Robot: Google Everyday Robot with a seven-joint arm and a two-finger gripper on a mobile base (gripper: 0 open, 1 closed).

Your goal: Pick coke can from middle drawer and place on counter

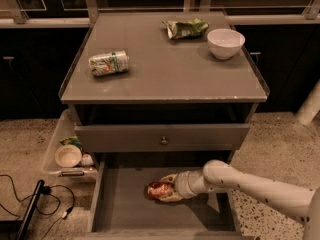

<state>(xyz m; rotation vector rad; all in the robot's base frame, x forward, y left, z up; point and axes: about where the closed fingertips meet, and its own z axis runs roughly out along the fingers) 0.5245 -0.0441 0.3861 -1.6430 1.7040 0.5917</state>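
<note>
Reaching low into middle drawer (124,204), pincer (165,189) closing around coke can (155,190)

claw (163,189) closing on coke can (155,190), in middle drawer (124,205)

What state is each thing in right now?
middle drawer: pulled open
coke can: on its side on the drawer floor
gripper: inside the drawer, closing on the can
white-and-green can: on its side on the counter
bowl: upright
green bag: crumpled
</note>
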